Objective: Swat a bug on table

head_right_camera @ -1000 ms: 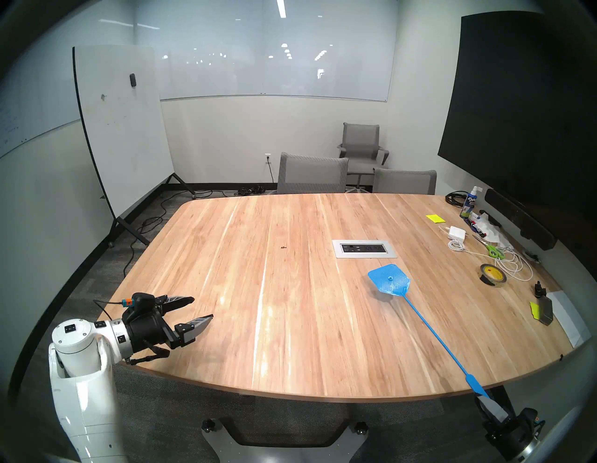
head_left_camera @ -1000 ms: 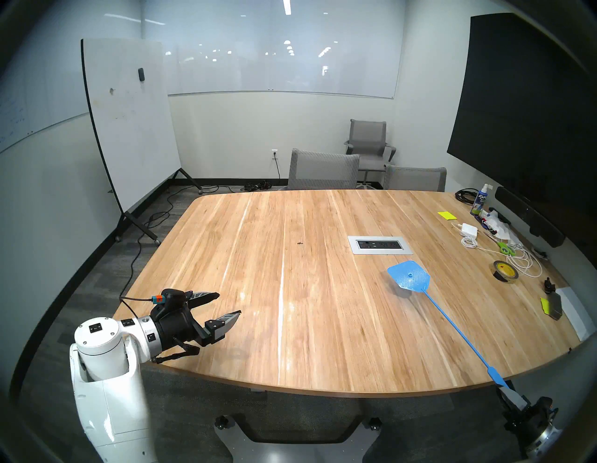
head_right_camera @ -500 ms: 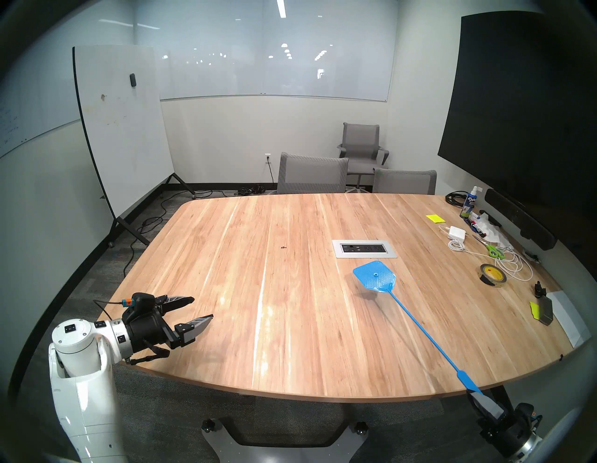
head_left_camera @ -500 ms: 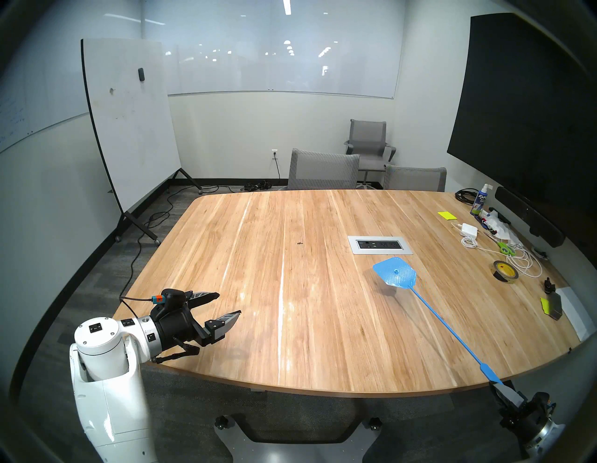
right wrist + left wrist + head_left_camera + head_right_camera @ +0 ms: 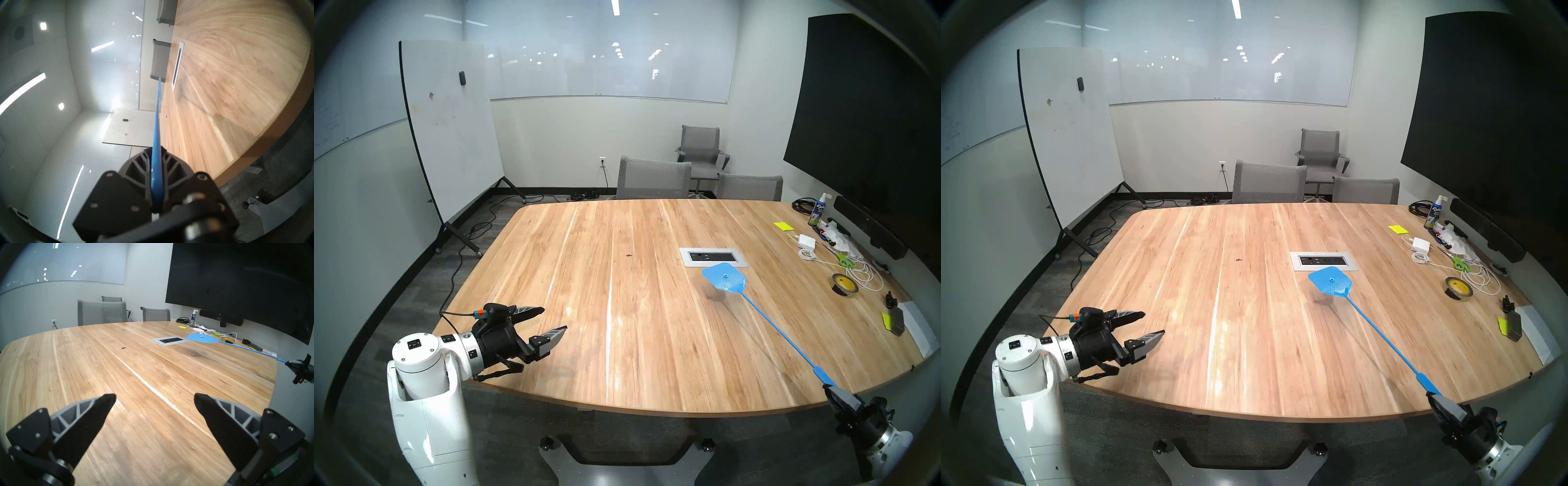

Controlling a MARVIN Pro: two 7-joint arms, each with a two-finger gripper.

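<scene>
The swatter has moved left toward the bug; the right gripper, pinching its handle, may strike short.

White arm shells, silver wrist ring, black pincer w/ grey ribbed fingers, orange-teal plug, black cable.

The right hand clamps a long blue plastic fly swatter raised over the light-wood plank worktop, right of a tiny dark bug.
</scene>
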